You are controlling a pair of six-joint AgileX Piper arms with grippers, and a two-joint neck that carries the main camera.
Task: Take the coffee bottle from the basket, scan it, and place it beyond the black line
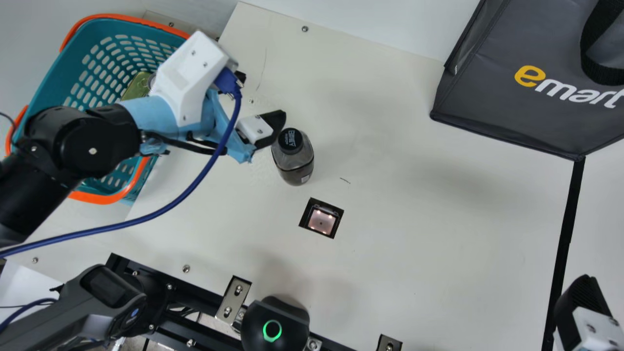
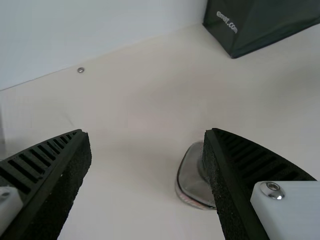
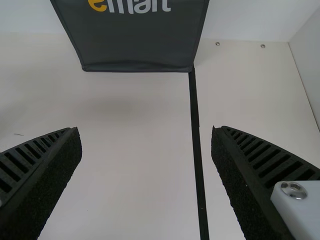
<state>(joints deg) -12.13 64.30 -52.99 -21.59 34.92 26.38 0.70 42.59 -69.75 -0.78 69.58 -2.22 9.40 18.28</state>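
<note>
Bottle point(image 1: 298, 163) and left tool point(image 2: 146, 134) called for care, for the bottle stood upright and loose on the desk point(image 1: 414, 234), and I could not tell whether a level sweep of that arm would have cleared it or tipped it. The left tool's fingers were wide apart and clamped on nothing; in the left wrist view the bottle lay partly behind one finger, outside the gap, so closing straight away would probably have missed it. Whether that finger touched it, I could not tell. The scan looked like another weak spot: the bottle was near the scanner window point(image 1: 321, 222) but off it, and if its code faced away from the glass, or if it had not been scanned at all, carrying it on would have spoiled the job. The right tool point(image 3: 146, 131) also had its fingers well apart, with nothing between them, by the black line point(image 1: 568, 219). The bottle was out of the basket point(image 1: 105, 199) and well short of that line; setting it down too early, or too near the bag point(image 1: 507, 87), might have left it on the wrong side or knocked it over.
</note>
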